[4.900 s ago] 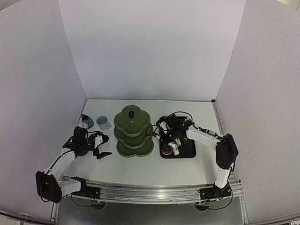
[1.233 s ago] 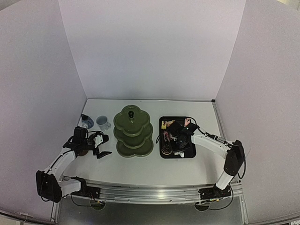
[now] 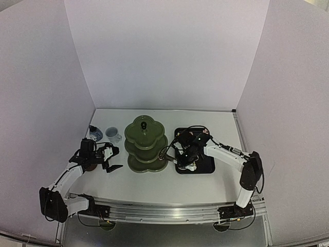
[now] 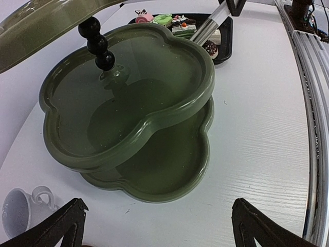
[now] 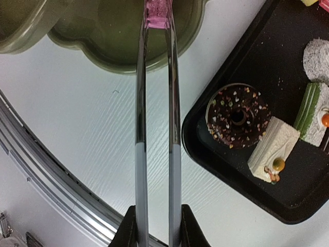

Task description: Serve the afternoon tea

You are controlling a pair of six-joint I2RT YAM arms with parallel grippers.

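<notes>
Moved: right gripper (image 3: pixel 191 150) has swung from tray (image 3: pixel 209 168) toward stand (image 3: pixel 146 146), its 3 o'clock.
Grip: clamped on tongs (image 5: pixel 140 103) pinching pink cake (image 5: pixel 157 9) over lowest tier.
left gripper (image 3: pixel 112 158): apart, stand's 8 o'clock.
Nearby: doughnut (image 5: pixel 237 116) on tray.

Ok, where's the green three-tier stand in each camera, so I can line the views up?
Top external: the stand sits mid-table, just left of the black tray.
Left wrist: the stand fills the centre; the black tray peeks in top right.
Right wrist: only the stand's rim shows, top left; the black tray fills the right.
Shared landmark: the black tray.
</notes>
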